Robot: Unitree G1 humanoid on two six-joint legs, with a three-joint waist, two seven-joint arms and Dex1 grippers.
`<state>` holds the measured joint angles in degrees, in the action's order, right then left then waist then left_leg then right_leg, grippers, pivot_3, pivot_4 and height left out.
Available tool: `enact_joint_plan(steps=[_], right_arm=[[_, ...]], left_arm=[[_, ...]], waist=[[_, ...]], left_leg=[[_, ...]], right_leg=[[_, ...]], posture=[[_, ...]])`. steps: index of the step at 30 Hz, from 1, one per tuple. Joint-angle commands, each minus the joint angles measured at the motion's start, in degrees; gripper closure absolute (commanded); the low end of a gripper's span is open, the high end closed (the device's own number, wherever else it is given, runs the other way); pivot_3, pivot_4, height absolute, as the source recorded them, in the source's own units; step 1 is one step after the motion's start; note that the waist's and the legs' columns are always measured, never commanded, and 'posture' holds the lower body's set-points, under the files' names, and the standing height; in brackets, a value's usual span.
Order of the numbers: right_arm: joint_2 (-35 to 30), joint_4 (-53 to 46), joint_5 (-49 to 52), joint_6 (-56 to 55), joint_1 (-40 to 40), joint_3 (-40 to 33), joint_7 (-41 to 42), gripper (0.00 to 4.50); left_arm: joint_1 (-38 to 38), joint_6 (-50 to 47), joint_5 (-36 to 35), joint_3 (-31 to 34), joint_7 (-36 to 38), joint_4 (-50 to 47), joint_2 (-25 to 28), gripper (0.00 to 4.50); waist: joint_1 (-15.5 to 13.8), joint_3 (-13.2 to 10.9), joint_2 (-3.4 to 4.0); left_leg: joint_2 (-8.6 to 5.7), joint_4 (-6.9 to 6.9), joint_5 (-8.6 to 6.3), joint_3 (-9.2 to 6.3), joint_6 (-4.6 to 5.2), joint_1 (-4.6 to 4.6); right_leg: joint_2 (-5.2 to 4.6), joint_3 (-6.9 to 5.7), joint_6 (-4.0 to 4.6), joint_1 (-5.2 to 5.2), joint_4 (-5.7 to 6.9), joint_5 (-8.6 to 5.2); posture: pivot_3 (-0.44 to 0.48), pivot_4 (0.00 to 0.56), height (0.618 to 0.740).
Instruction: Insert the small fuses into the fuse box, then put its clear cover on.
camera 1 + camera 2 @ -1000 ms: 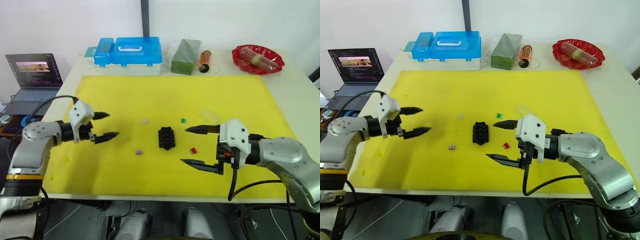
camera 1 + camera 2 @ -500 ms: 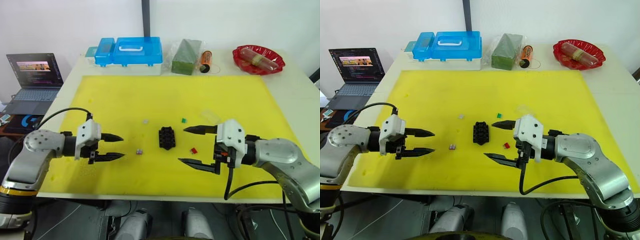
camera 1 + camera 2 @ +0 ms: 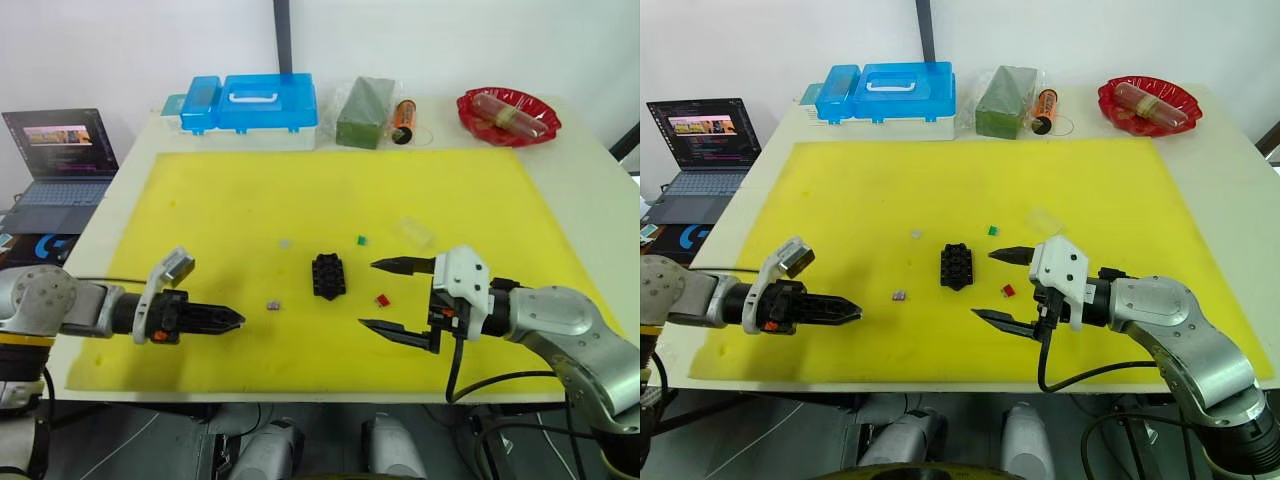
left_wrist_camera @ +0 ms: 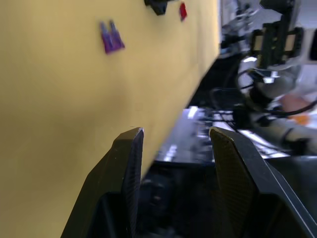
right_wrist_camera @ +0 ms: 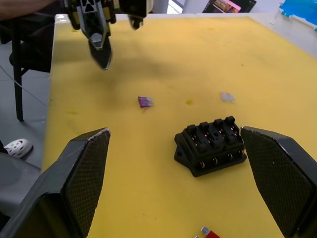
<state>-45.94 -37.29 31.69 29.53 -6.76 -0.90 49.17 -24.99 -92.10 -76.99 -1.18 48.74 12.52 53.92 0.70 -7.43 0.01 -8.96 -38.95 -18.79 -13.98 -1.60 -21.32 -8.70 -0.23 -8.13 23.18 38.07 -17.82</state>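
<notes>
- Right, I have the fuse box point(image 3: 329, 276) sitting mid-mat on the yellow mat point(image 3: 250, 200), slots up, nothing gripping it.
- My right gripper point(image 3: 389, 297) hangs just to the box's right, jaws spread wide and holding nothing — one finger farther from me, one nearer.
- Red fuse point(image 3: 383, 300) lies on the mat between those two fingers, not touched by either.
- Green fuse point(image 3: 363, 240) sits loose beyond the box, a little to its right.
- Pale fuse point(image 3: 286, 243) lies beyond the box on its left side, apart from it.
- Purple fuse point(image 3: 273, 305) rests on the mat left of the box, nearer me; the left wrist view catches it too.
- My left gripper point(image 3: 232, 320) is low near the mat's front-left, pointing toward the purple fuse but well short of it. From the head the tips look close together; the left wrist view shows a gap between them and nothing held — so released, narrow opening.
- Clear cover point(image 3: 417, 233) lies on the mat to the right of the green fuse, beyond my right gripper.
- Along the far edge: blue case point(image 3: 250, 101), a green block point(image 3: 360, 99), an orange cylinder point(image 3: 403, 113), and a red dish point(image 3: 508, 113) at the far right.
- Laptop point(image 3: 58, 157) stands off the table to the left.
</notes>
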Motion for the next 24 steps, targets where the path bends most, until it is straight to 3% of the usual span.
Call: enact_joint_plan(steps=[1,8,18,24], right_arm=[[0.6,-1.7,0.5,0.0,-0.9,-0.6,-1.0,0.00],[0.6,-2.1,1.7,1.6,-1.7,-1.1,-2.0,0.00],[0.3,-2.2,1.1,1.7,-1.7,-1.1,-2.5,0.00],[-0.1,-2.6,1.0,1.7,-1.1,-1.5,-2.5,0.00]], left_arm=[[-2.4,-0.4,-10.7,-1.0,-9.5,9.6,-2.1,2.25],[-4.7,-0.4,-23.4,-1.1,-25.8,19.0,-6.5,2.25],[-2.0,6.3,-34.5,0.1,-43.6,15.9,-11.5,2.25],[-0.2,8.0,-36.0,1.9,-47.9,13.9,-13.5,2.25]], waist=[[-0.2,0.0,-0.02],[-0.1,0.0,-0.07],[-0.5,0.1,-0.07],[-1.4,0.1,-0.07]], left_leg=[[-0.02,-0.02,0.00,-0.01,0.00,0.00],[-0.07,-0.04,0.00,-0.01,0.00,0.00],[-0.11,-0.08,0.00,0.00,0.00,0.00],[-0.14,-0.10,0.00,0.20,0.00,0.04]], right_leg=[[0.01,0.05,0.00,0.00,0.00,0.00],[0.00,0.21,0.00,0.04,0.05,0.00],[0.02,0.48,0.00,0.04,0.07,0.00],[0.11,1.10,-0.01,0.08,0.07,0.00]], posture=[[0.000,0.150,0.740],[0.000,0.150,0.740],[0.000,0.150,0.740],[0.000,0.150,0.740]])
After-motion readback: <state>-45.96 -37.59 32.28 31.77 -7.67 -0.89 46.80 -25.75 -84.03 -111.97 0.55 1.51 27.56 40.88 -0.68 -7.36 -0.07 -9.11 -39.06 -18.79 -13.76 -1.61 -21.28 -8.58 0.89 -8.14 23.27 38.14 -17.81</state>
